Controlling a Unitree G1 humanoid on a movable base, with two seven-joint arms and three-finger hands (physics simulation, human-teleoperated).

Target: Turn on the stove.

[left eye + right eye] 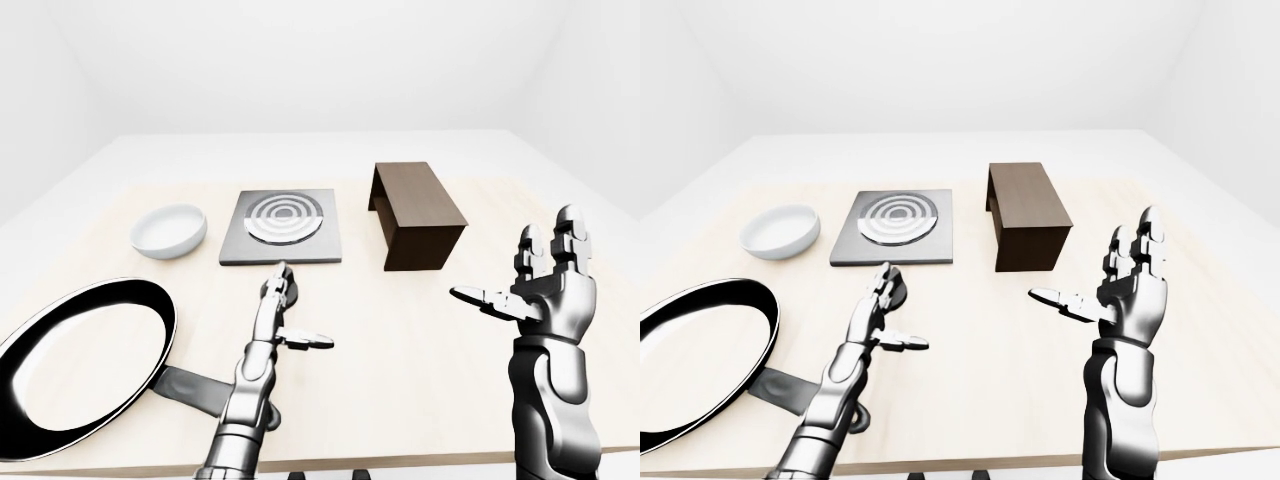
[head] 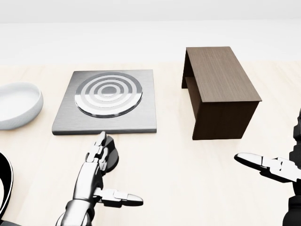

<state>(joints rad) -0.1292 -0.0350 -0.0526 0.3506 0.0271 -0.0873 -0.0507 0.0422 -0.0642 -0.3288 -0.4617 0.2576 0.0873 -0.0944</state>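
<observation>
While the tabletop [image 1: 400,330] is carrying the stove [image 2: 107,101] toward its far edge, we are holding our left hand [image 2: 101,157], fingers spread, just beside its near rim, probably over a dark knob [image 2: 113,160]; pressing squarely is mattering most.

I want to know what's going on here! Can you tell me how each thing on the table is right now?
Stove: flat on the table, nothing on its burner rings.
Bowl: upright, empty.
Frying pan: empty, lying flat, handle pointing toward the left arm.
Wooden box: standing, open on its left side.
Left robot hand: open, fingertips just below the stove's near edge.
Right robot hand: open, raised, holding nothing.
</observation>
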